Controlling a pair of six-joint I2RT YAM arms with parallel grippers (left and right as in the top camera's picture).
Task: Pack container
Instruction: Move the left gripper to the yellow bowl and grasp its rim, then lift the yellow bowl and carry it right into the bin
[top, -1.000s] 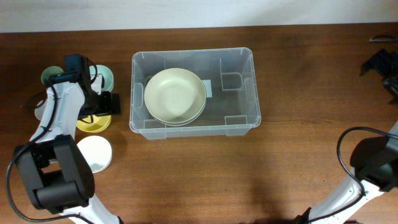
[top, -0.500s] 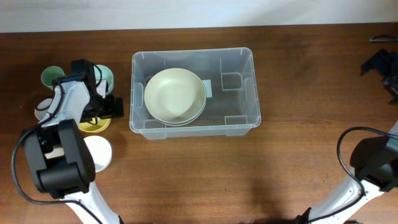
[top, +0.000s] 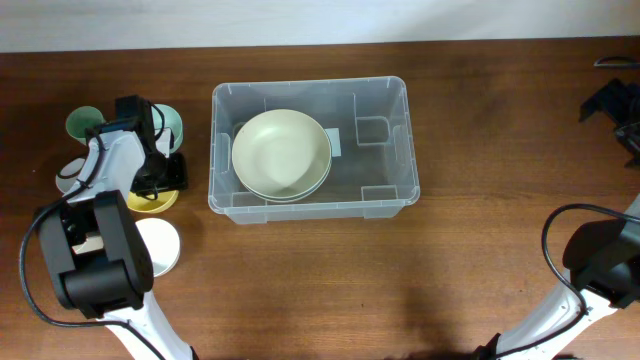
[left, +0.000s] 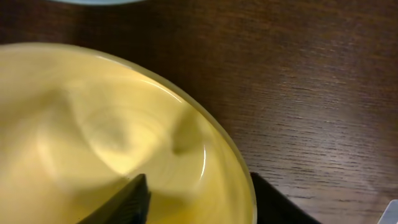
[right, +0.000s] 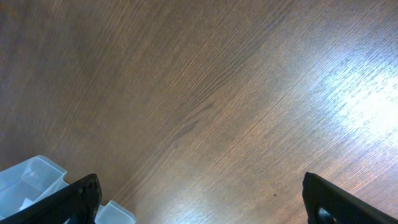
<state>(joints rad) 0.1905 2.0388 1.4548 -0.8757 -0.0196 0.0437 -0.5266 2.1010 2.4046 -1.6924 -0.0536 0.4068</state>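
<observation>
The container (top: 400, 150) is a clear bin in the middle of the table, and a corner of the container (right: 31, 177) shows in the right wrist view. Two stacked cream bowls (top: 282, 152) lie in its left half. Left of it sits a yellow bowl (top: 148, 204), which fills the left wrist view as the yellow bowl (left: 93, 124). My left gripper (top: 163, 178) (left: 199, 186) straddles its rim, one finger inside and one outside, half closed, with bowl wall still showing between them. My right gripper (top: 612, 103) (right: 202, 193) hangs open over bare wood at the far right.
Around the yellow bowl stand a green cup (top: 80, 122), a pale green bowl (top: 172, 124), a white bowl (top: 157, 245) and a small white dish (top: 67, 178). The container's right half holds nothing.
The left gripper came down over the yellow bowl's rim and its jaws have narrowed around it. The right arm has not moved.
</observation>
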